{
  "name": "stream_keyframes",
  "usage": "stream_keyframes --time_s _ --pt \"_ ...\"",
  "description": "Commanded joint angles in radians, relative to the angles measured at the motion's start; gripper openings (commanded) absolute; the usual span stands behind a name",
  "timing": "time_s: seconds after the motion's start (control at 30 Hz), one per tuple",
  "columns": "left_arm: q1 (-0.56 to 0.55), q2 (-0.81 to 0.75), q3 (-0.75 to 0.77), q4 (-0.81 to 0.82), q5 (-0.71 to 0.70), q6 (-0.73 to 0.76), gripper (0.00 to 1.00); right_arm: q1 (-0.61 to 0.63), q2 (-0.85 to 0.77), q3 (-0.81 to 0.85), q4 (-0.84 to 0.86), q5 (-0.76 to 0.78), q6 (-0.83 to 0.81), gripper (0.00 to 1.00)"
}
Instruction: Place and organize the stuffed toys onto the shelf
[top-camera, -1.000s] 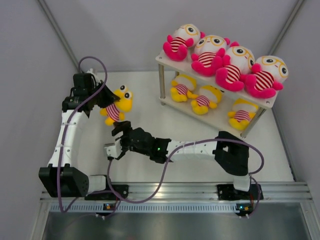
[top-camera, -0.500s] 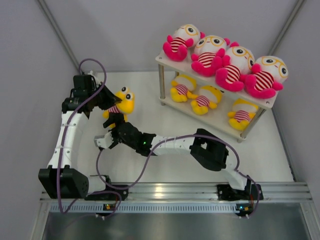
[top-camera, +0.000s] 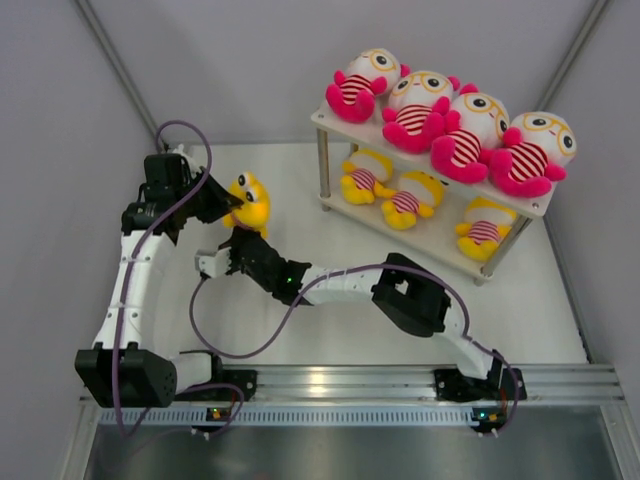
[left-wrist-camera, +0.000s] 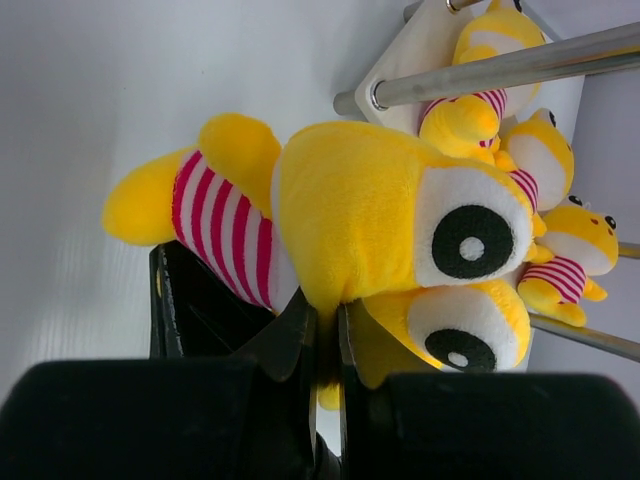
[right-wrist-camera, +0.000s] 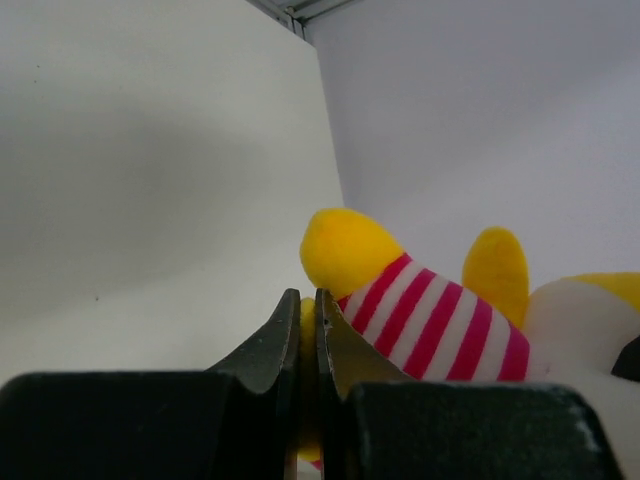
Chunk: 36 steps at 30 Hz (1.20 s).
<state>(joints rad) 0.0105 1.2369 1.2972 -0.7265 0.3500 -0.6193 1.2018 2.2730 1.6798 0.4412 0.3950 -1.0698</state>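
Top view: seven stuffed toys (top-camera: 418, 108) sit on the shelf (top-camera: 535, 208). The eighth, a yellow doll (top-camera: 250, 200), is held over the counter (top-camera: 330, 250) between both arms.

Left wrist: the left tool (left-wrist-camera: 325, 312) is clamped shut on the doll (left-wrist-camera: 360, 200).

Right wrist: the right tool (right-wrist-camera: 308, 300) is closed tight beside its striped belly (right-wrist-camera: 430, 320); whether it grips the doll is unclear.

This looks like a handover. Next, one tool must release before the doll goes to the lower tier's gap.

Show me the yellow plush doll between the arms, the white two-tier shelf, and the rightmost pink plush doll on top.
Yellow plush doll (top-camera: 251, 198): top view, its head.
White two-tier shelf (top-camera: 437, 232): top view, bare lower board.
Rightmost pink plush doll (top-camera: 528, 160): top view, striped belly.
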Motion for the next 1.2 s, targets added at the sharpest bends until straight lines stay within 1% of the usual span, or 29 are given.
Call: stream_keyframes --time_s 0.0,0.13,0.2,0.27,0.3,0.33,0.37,0.4,0.43,0.47,0.5,0.53,0.6,0.63,0.7,0.77,0.8,0.83,0.93,1.0,1.07,1.17 --pt "0.002 -0.042 -0.006 -0.007 -0.020 0.023 0.03 -0.025 -0.121 -0.031 0.041 0.025 0.057 0.00" --pt "0.002 -0.036 0.007 -0.004 -0.046 0.068 0.10 -0.002 -0.237 -0.097 -0.022 -0.027 0.099 0.00" --pt "0.002 -0.019 0.014 -0.004 -0.065 0.096 0.19 0.005 -0.279 -0.118 -0.053 -0.062 0.149 0.00" --pt "0.002 0.001 0.025 -0.005 -0.080 0.148 0.30 0.005 -0.349 -0.158 -0.110 -0.102 0.207 0.00" --pt "0.002 0.007 0.030 -0.004 -0.079 0.170 0.42 0.005 -0.375 -0.179 -0.125 -0.114 0.227 0.00" --pt "0.002 0.015 0.034 -0.004 -0.077 0.217 0.47 0.004 -0.436 -0.230 -0.146 -0.128 0.252 0.00" --pt "0.002 0.025 0.034 -0.005 -0.068 0.240 0.55 0.005 -0.466 -0.259 -0.154 -0.162 0.307 0.00" --pt "0.002 0.026 0.033 -0.005 -0.051 0.265 0.66 0.004 -0.496 -0.314 -0.165 -0.179 0.335 0.00" --pt "0.002 0.032 0.030 -0.007 -0.037 0.318 0.70 0.004 -0.550 -0.337 -0.177 -0.192 0.361 0.00" --pt "0.002 0.033 0.030 -0.007 -0.014 0.340 0.72 0.002 -0.575 -0.356 -0.214 -0.212 0.407 0.00" --pt "0.002 0.032 0.031 -0.007 -0.005 0.363 0.78 0.002 -0.598 -0.385 -0.235 -0.225 0.430 0.00" --pt "0.003 0.024 0.034 -0.007 0.000 0.413 0.80 0.004 -0.642 -0.397 -0.260 -0.232 0.474 0.00" --pt "0.002 0.018 0.046 -0.007 -0.020 0.476 0.85 -0.002 -0.690 -0.442 -0.314 -0.261 0.519 0.00" --pt "0.002 0.010 0.060 -0.007 -0.025 0.499 0.90 -0.005 -0.737 -0.459 -0.329 -0.277 0.560 0.00" --pt "0.002 0.000 0.074 -0.008 -0.037 0.564 0.93 -0.027 -0.783 -0.503 -0.387 -0.338 0.599 0.00" --pt "0.002 -0.019 0.085 -0.008 -0.034 0.593 0.93 -0.053 -0.846 -0.531 -0.432 -0.424 0.659 0.00" --pt "0.002 -0.024 0.089 -0.007 -0.028 0.610 0.94 -0.089 -0.866 -0.560 -0.474 -0.453 0.678 0.00" --pt "0.002 -0.024 0.093 -0.008 -0.020 0.610 0.94 -0.112 -0.909 -0.574 -0.495 -0.509 0.712 0.00" --pt "0.002 -0.016 0.103 -0.007 0.010 0.610 0.93 -0.197 -0.992 -0.601 -0.593 -0.612 0.751 0.00" --pt "0.002 -0.008 0.103 -0.007 0.026 0.606 0.92 -0.250 -1.029 -0.603 -0.651 -0.654 0.754 0.00" --pt "0.002 -0.002 0.102 -0.007 0.040 0.609 0.92 -0.283 -1.084 -0.597 -0.746 -0.705 0.729 0.00" --pt "0.002 0.007 0.093 -0.007 0.046 0.610 0.92 -0.359 -1.147 -0.563 -0.886 -0.752 0.650 0.00"
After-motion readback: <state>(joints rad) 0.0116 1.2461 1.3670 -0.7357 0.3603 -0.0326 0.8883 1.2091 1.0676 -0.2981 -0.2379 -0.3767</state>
